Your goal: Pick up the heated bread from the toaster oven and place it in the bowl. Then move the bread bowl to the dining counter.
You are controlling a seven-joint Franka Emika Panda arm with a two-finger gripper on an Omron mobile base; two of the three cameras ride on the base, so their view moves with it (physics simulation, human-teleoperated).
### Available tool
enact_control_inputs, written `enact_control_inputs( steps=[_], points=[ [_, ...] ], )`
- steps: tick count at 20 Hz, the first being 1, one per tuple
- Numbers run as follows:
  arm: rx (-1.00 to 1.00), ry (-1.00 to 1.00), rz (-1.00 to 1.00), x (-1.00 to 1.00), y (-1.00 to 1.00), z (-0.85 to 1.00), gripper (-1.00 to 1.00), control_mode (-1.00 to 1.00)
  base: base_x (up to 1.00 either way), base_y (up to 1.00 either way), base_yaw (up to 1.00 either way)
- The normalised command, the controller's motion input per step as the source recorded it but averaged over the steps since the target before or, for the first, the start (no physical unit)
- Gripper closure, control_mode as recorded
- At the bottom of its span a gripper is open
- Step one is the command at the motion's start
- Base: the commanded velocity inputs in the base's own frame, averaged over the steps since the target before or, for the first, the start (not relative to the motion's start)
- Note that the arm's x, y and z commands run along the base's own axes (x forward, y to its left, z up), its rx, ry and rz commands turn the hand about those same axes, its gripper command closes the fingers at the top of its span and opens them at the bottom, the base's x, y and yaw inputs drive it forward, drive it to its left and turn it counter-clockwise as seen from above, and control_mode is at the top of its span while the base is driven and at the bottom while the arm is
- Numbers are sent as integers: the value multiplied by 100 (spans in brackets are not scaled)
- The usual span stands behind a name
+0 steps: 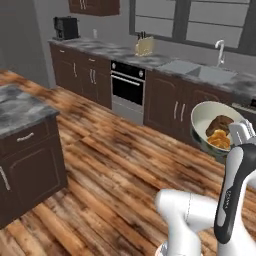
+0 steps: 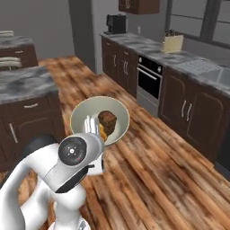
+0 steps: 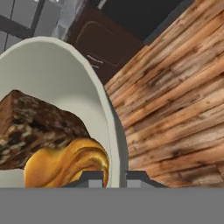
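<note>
Bowl (image 3: 57,74) holding heated bread (image 3: 65,164) and brown chunk (image 3: 35,127), claw (image 3: 114,177) clamped on its rim

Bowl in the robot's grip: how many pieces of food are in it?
2. A darker brown chunk and, touching it, the golden-orange heated bread, both inside the bowl that the gripper carries; more could hide beneath.

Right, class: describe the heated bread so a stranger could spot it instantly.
Find the white robot arm above the wooden floor; its tool grips the rim of a wide pale cream bowl. Two pieces lie inside. The small golden-orange toasted bread sits nearest the tool, brighter and smaller than the dark brown chunk beside it.
</note>
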Motion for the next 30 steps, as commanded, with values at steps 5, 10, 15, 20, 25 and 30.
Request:
enact_control_inputs(
  steps=[5, 10, 15, 20, 25, 30],
  points=[
    [0, 0, 0, 0, 0, 0, 100, 100, 48, 21, 70],
    [0, 0, 0, 0, 0, 0, 100, 100, 100, -14, 18],
    [0, 0, 0, 0, 0, 0, 100, 100, 100, 0, 16],
    [0, 0, 0, 0, 0, 0, 100, 100, 100, -30, 24],
    [0, 0, 0, 0, 0, 0, 100, 100, 100, -68, 30],
    [0, 0, 0, 0, 0, 0, 100, 100, 100, -100, 17]
  ],
)
